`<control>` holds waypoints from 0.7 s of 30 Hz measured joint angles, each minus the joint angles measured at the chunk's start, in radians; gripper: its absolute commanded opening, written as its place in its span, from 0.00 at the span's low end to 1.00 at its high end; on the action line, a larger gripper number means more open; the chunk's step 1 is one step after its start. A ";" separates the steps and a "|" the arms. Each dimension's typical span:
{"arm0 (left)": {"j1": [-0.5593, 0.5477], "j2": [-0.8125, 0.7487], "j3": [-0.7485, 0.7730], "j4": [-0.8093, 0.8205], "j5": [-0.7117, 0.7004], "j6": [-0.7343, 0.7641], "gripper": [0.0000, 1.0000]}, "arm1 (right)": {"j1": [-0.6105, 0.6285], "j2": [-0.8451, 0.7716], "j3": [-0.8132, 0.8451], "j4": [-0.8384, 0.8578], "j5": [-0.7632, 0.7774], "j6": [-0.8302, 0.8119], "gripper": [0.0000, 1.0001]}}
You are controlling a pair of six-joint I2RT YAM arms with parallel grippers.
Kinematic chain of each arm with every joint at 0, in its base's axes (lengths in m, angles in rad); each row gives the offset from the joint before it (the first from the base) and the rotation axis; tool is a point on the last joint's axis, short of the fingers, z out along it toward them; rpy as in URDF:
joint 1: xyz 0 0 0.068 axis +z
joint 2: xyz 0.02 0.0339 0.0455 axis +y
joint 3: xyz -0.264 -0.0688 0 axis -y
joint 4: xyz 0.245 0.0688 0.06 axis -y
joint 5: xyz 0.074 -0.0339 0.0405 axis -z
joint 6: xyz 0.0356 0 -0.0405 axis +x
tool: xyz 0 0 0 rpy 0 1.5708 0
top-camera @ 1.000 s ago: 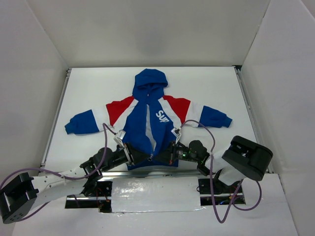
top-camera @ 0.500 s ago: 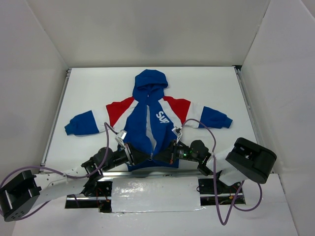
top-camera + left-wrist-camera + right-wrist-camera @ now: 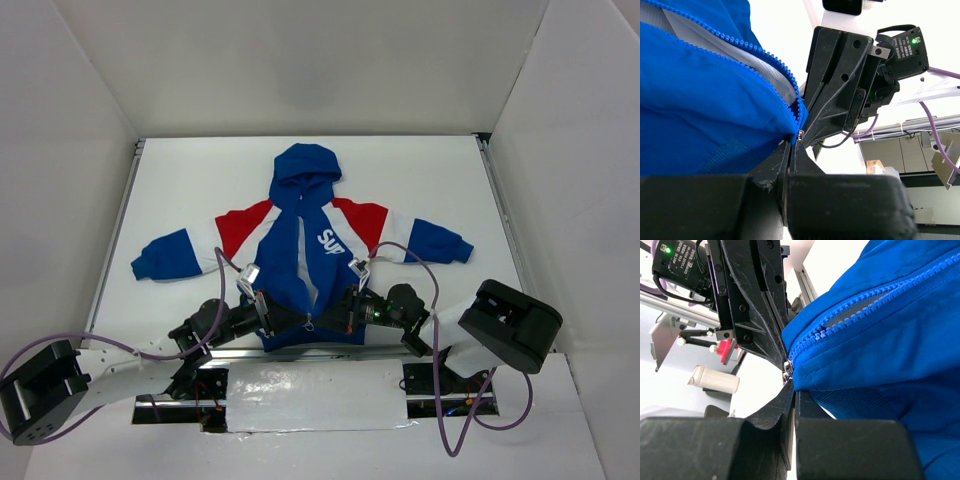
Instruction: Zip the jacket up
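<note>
Overhead, the jacket (image 3: 305, 245) lies flat on a white table (image 3: 200, 180), hood pointing away from the arms, with white walls (image 3: 300, 60) around. The left gripper (image 3: 283, 320) and right gripper (image 3: 333, 314) meet at its hem. Only the wrist cameras show each pair of fingers pinching fabric beside the parted zipper teeth (image 3: 855, 319).

One jacket (image 3: 300, 262), one left gripper (image 3: 293, 322), one right gripper (image 3: 324, 319)

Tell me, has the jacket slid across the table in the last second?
Yes. The jacket has slid slightly toward the arms: its hood is a little further from the table's far edge.
</note>
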 measured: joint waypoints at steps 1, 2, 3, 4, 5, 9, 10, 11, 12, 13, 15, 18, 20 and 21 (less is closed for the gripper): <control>0.000 -0.002 0.000 0.000 0.000 0.001 0.01 | -0.002 0.000 0.000 0.001 -0.001 0.001 0.00; 0.000 -0.005 0.000 -0.002 0.000 0.000 0.00 | -0.004 0.000 0.000 0.001 -0.002 0.004 0.00; 0.000 -0.009 0.000 -0.003 0.000 0.000 0.00 | -0.007 0.000 0.000 0.002 -0.003 0.006 0.00; 0.000 -0.015 0.000 -0.008 0.000 0.001 0.00 | -0.008 0.000 0.000 0.003 -0.004 0.008 0.00; 0.000 -0.021 0.000 -0.011 0.000 0.001 0.00 | -0.008 -0.001 0.000 0.005 -0.005 0.010 0.00; 0.000 -0.039 0.000 -0.026 0.000 0.001 0.00 | -0.009 -0.002 0.000 0.010 -0.011 0.020 0.00; 0.000 -0.040 0.000 -0.029 0.000 0.001 0.00 | -0.010 -0.002 0.000 0.010 -0.012 0.024 0.00; 0.000 -0.040 0.000 -0.030 0.000 0.001 0.00 | -0.011 -0.002 0.000 0.010 -0.013 0.030 0.00; 0.000 -0.040 0.000 -0.031 0.000 0.001 0.00 | -0.013 -0.002 0.000 0.010 -0.016 0.035 0.00; 0.000 -0.040 0.000 -0.031 0.000 0.001 0.00 | -0.015 -0.002 0.001 0.010 -0.018 0.040 0.00; 0.000 -0.040 0.000 -0.031 0.000 0.001 0.00 | -0.017 -0.002 0.001 0.009 -0.023 0.047 0.00; 0.000 -0.039 0.000 -0.029 0.000 0.001 0.00 | -0.020 -0.005 0.001 0.009 -0.023 0.064 0.00; 0.000 -0.037 0.000 -0.024 0.000 0.001 0.00 | -0.022 -0.013 0.001 0.007 -0.021 0.079 0.00; 0.000 -0.037 0.000 -0.019 0.001 0.002 0.00 | -0.023 -0.019 0.001 0.005 -0.018 0.087 0.00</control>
